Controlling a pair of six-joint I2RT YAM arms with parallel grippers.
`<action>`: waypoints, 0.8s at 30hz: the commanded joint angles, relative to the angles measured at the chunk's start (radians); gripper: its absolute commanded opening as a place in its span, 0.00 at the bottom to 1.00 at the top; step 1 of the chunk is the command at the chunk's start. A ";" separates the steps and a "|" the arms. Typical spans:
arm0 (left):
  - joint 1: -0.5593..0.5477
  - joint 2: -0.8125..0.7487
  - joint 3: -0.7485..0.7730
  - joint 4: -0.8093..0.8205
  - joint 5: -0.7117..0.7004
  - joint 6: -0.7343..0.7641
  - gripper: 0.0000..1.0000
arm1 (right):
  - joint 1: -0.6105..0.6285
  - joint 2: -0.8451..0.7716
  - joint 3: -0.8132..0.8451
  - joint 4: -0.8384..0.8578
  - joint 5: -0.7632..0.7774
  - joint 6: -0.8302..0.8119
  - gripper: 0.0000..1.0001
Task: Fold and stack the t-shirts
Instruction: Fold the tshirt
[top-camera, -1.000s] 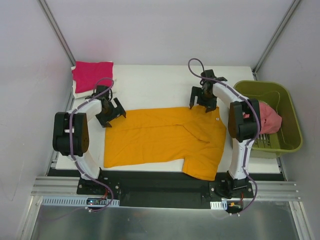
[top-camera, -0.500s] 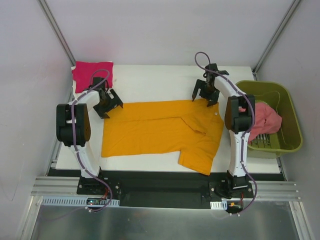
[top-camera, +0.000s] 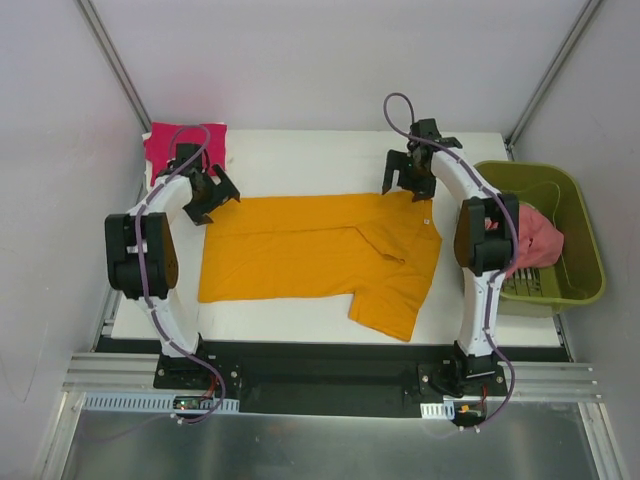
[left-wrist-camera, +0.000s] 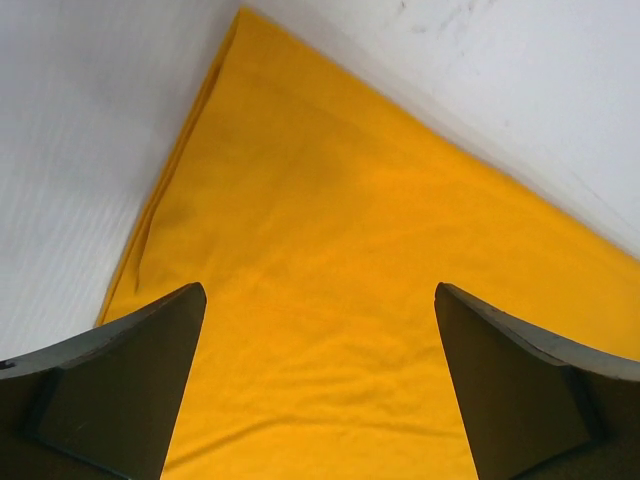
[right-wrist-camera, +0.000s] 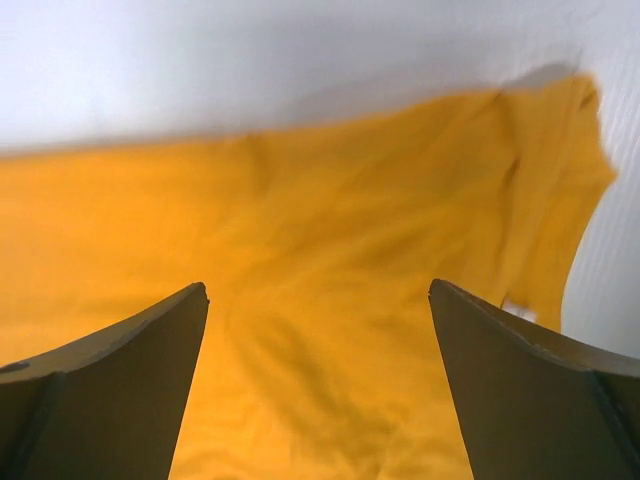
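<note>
An orange-yellow t-shirt (top-camera: 300, 255) lies spread flat across the white table (top-camera: 300, 165), with one sleeve pointing toward the near edge. My left gripper (top-camera: 213, 203) hovers open over the shirt's far left corner (left-wrist-camera: 300, 200), and nothing is between its fingers. My right gripper (top-camera: 405, 190) hangs open above the far right corner (right-wrist-camera: 330, 200), also empty. A folded magenta t-shirt (top-camera: 185, 143) rests on a white one (top-camera: 153, 183) at the table's far left corner. A salmon-pink t-shirt (top-camera: 538, 240) sits bunched in the bin.
An olive-green plastic bin (top-camera: 580, 225) stands on the table's right side, close to the right arm. Pale walls with metal frame rails enclose the table on three sides. Bare white table shows beyond the shirt.
Both grippers moved toward the far side of the table, staying open. The orange-yellow t-shirt slid away from the near edge and a little left, and its sleeve no longer overhangs the front.
</note>
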 joint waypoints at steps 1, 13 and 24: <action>0.003 -0.273 -0.158 -0.037 0.002 -0.010 0.99 | 0.111 -0.308 -0.114 0.012 0.019 -0.147 0.97; 0.002 -0.673 -0.648 -0.062 0.062 -0.101 0.99 | 0.373 -0.536 -0.627 0.052 0.004 -0.059 0.97; 0.000 -0.838 -0.762 -0.112 0.031 -0.144 1.00 | 0.306 -0.288 -0.486 0.091 0.063 0.003 0.97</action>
